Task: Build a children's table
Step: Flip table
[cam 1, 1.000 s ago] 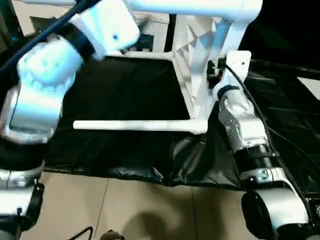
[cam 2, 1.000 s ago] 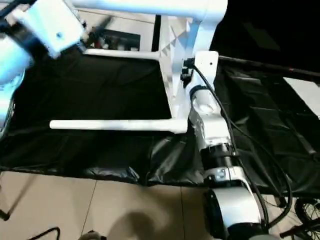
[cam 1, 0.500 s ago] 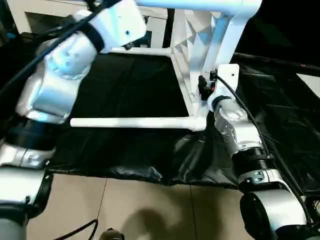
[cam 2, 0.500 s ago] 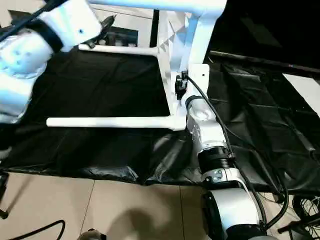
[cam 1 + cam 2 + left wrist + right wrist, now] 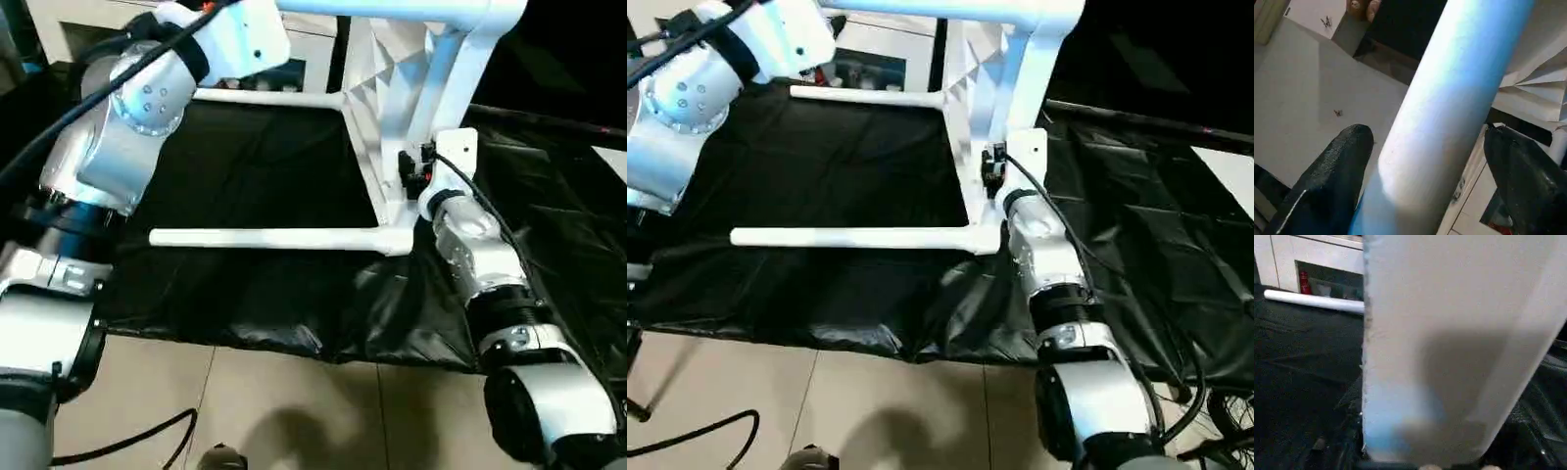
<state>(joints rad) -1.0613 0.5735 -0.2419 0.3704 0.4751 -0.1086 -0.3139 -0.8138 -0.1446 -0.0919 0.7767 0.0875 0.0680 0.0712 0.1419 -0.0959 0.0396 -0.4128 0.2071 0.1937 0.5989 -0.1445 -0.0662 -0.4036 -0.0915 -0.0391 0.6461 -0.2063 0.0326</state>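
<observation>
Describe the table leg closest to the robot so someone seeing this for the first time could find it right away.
Start from the black sheet spread over the work table, where the white tabletop stands on edge with its ribbed underside showing. From its lowest near corner, one white leg runs level toward the robot's left, just above the sheet. A second leg runs parallel farther back; the first one is nearer the tiled floor.

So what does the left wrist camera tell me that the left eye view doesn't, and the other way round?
Left wrist view: the left gripper is open, its black fingers straddling the upper leg, with a gap on one side.
Left eye view: the tabletop stands on edge on the black sheet, a lower leg sticks out level, and the right gripper is at the tabletop's edge.
Both: the white upper leg and the ribbed underside.
</observation>
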